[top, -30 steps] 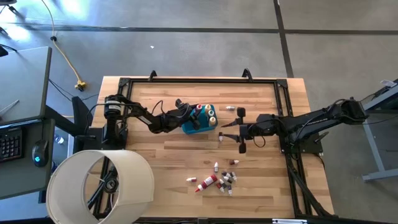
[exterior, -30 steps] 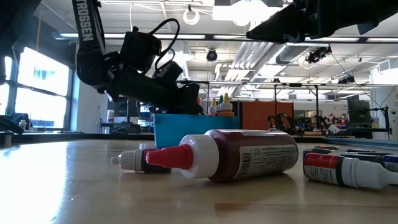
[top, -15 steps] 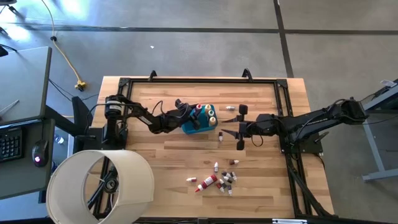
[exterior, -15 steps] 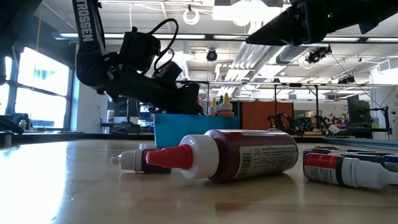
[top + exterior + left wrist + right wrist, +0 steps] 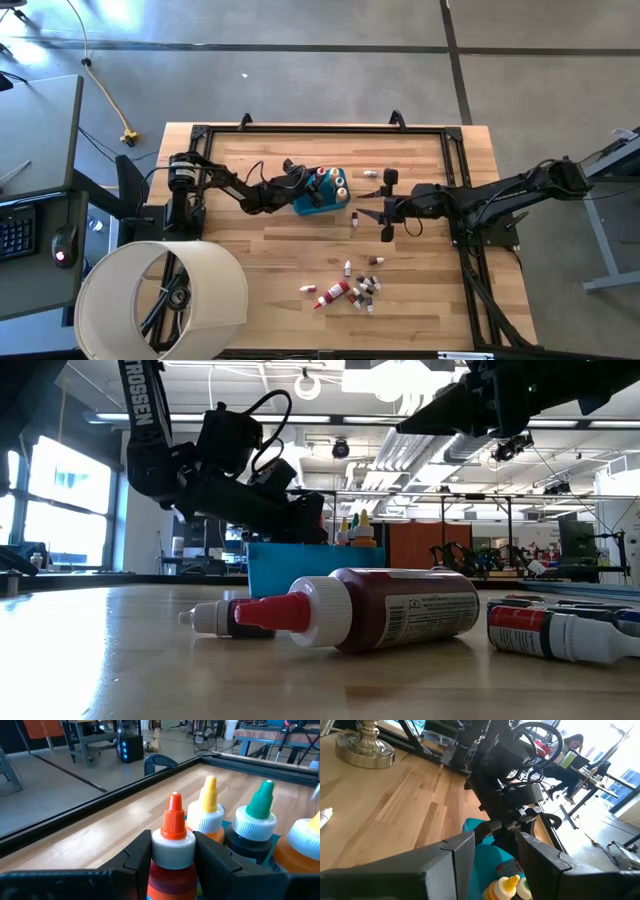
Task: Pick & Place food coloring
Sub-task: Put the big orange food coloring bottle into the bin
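toward the table's left side, the left gripper (image 5: 303,189) reaches into the blue tub (image 5: 322,204), its fingers (image 5: 137,859) pinching a red-capped bottle (image 5: 173,850) by the white collar, apparently so that it stands upright as it is seated beside the yellow-tipped bottle (image 5: 208,810) and the green-capped bottle (image 5: 258,815) already standing there. just past the tub's right side a small vial (image 5: 354,219) lies on the bare wood, and over it hovers the right gripper (image 5: 372,213), raised off the table with its fingers (image 5: 455,855) spread and nothing between them, seemingly lined up for a descent on that vial. another small white vial (image 5: 371,173) lies nearer the table's far edge, and a cluster of loose bottles (image 5: 350,290) lies near the front edge, among them a large dark-red bottle (image 5: 400,608) on its side. only the left wrist view shows the pinch on the bottle's collar; from above the arm hides it. the overhead view alone shows how much food coloring is unsorted, while the low view shows the tub's bottles (image 5: 355,532) poking above its rim, behind the fallen ones.
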